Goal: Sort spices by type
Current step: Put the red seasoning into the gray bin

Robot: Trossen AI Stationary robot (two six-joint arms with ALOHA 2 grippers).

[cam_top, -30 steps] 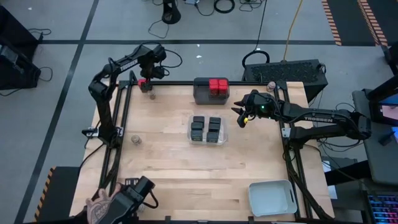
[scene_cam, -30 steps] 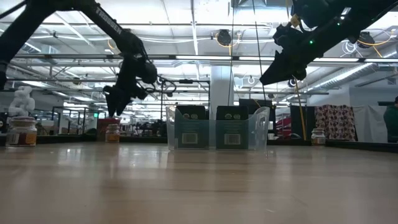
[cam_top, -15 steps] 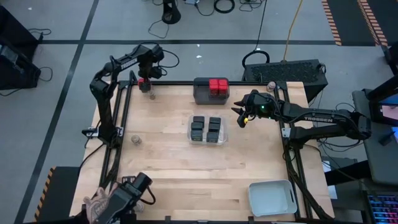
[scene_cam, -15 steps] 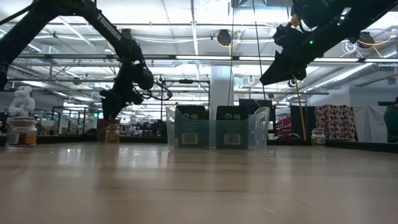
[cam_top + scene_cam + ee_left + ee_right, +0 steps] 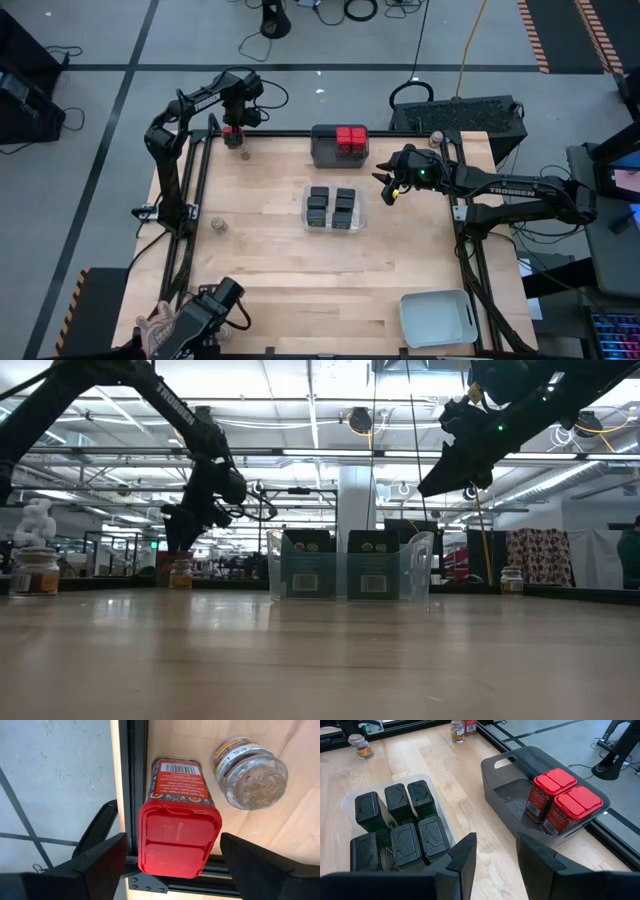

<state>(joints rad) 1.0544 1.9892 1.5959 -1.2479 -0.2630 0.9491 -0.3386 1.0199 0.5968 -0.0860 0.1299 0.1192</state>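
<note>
- A pale wooden counter point(image 5: 270, 270) inside a black frame.
- Dark grey tray point(image 5: 339, 147) at the far edge, holding red-topped tins.
- Clear tray point(image 5: 334, 209) at centre, holding black boxes.
- Pale grey tray point(image 5: 436, 319) at the near right corner.
- Round jar point(image 5: 218, 226) at left.
- Another jar point(image 5: 245, 153) at far left, beside a red-topped tin point(image 5: 178, 820).

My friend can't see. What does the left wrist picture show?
A red-topped spice tin stands at the table's edge, between the open left gripper fingers, which do not touch it. A round clear jar of spice stands beside the tin.
</note>
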